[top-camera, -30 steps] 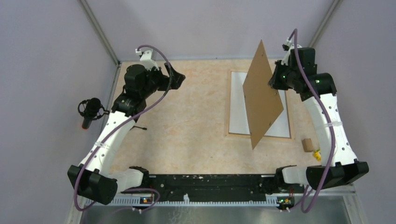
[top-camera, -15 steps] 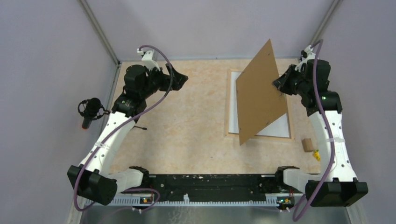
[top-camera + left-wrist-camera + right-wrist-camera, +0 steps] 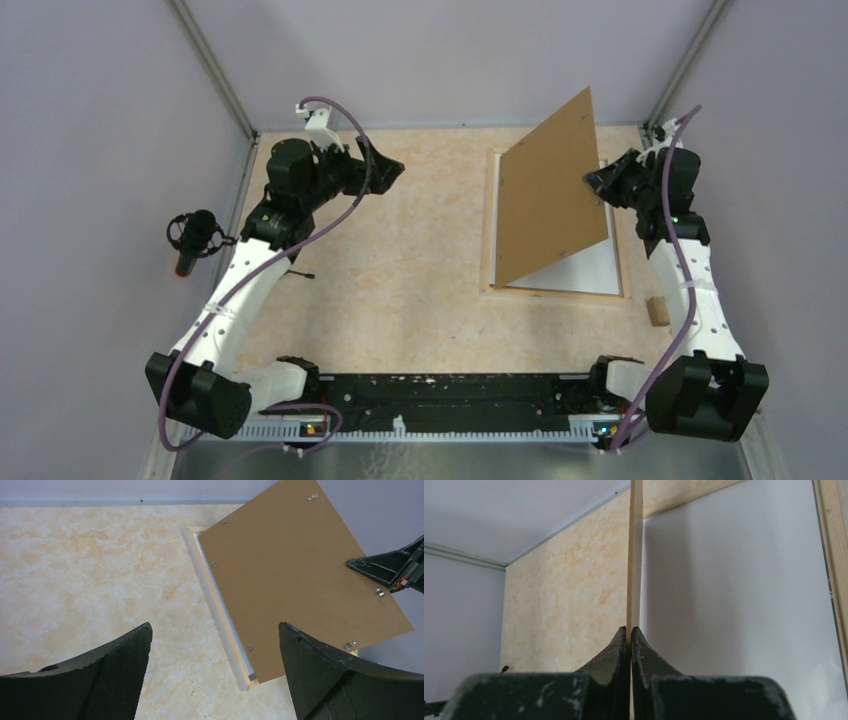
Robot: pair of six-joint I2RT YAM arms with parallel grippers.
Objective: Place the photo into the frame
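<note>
The frame (image 3: 556,290) of pale wooden strips lies flat on the right half of the table; its left strip (image 3: 220,620) and right strip (image 3: 831,555) show in the wrist views. A white sheet (image 3: 588,268) fills its inside, seemingly the photo lying on its face with the plain back (image 3: 734,580) up. My right gripper (image 3: 597,183) (image 3: 630,628) is shut on the right edge of the brown backing board (image 3: 550,195) (image 3: 295,580). The board slants over the frame, its left edge down at the left strip. My left gripper (image 3: 385,165) (image 3: 214,626) hangs open at the back left, holding nothing.
A small brown block (image 3: 657,310) sits on the table right of the frame, by the right arm. Small metal clips (image 3: 313,496) dot the board's edges. A microphone (image 3: 192,240) hangs by the left wall. Walls close the back and both sides.
The board has tipped from nearly upright to a flatter slant over the frame, and the right gripper has swung right and to the front with it. The left arm has barely moved.
</note>
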